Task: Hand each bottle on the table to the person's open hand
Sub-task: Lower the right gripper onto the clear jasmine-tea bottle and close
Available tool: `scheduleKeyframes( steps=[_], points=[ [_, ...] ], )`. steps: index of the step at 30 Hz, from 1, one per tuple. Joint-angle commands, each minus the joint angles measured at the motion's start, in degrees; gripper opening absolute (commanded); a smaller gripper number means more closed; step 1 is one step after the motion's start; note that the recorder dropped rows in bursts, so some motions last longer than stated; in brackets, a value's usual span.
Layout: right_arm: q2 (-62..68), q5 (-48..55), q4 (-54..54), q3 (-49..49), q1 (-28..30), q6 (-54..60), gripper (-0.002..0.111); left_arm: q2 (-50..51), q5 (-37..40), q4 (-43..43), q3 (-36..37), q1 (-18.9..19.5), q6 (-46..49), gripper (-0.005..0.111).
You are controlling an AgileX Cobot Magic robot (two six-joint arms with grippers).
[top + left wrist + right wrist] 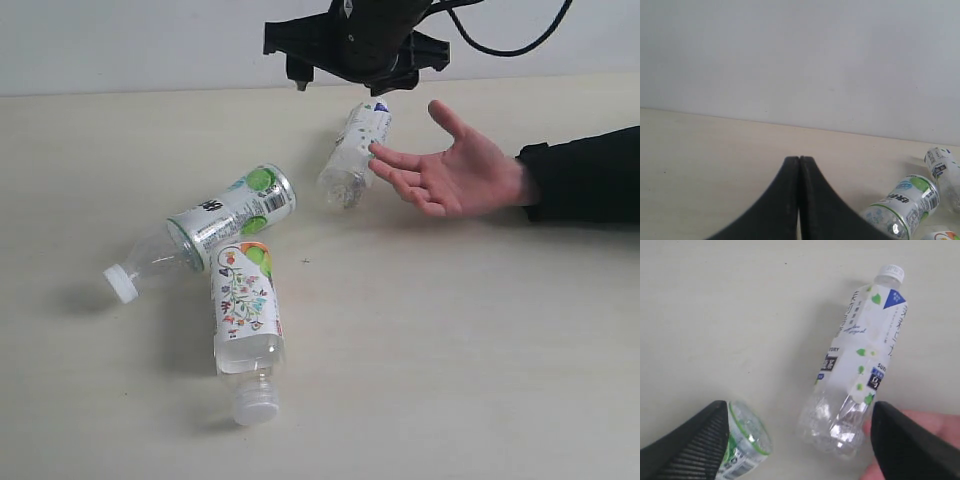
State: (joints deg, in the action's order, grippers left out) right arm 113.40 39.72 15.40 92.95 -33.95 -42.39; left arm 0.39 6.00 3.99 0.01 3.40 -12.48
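Pale cream table (480, 350) with faint grain, plain grey-white wall (120, 40) behind, three bottles lying flat.

The right gripper (345, 72) hangs with jaws spread wide, gripping nothing, over the white bottle (355, 150), which lies on the table at the open hand's (460, 170) fingertips. The green-lime bottle (235, 215) and floral bottle (247, 310) lie touching each other, over on the left. The left gripper (799, 165) is pinched tight and empty.

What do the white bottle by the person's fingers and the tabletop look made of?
White bottle: thin clear plastic, glossy; the bare end is see-through with ribs and bright glints, and a printed white film label wraps the rest. Tabletop: matte pale cream, no glare; probably laminate or painted wood, cannot tell which.
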Motion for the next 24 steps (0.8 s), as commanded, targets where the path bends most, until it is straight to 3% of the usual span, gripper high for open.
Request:
scheduleKeyframes(
  steps=[1, 10, 24],
  points=[
    [3.88, 0.92, 0.66, 3.58, 2.48, -0.09, 0.074, -0.39, -0.24, 0.22, -0.01, 0.08, 0.26, 0.0],
    [11.04, 2.25, -6.24, 10.98, 8.46, 4.87, 0.074, -0.39, -0.24, 0.22, -0.01, 0.08, 0.26, 0.0],
    [22.65, 6.79, -11.81, 23.84, 10.1, 10.91, 0.082, -0.39, -0.24, 0.22, -0.01, 0.08, 0.26, 0.0]
  ],
)
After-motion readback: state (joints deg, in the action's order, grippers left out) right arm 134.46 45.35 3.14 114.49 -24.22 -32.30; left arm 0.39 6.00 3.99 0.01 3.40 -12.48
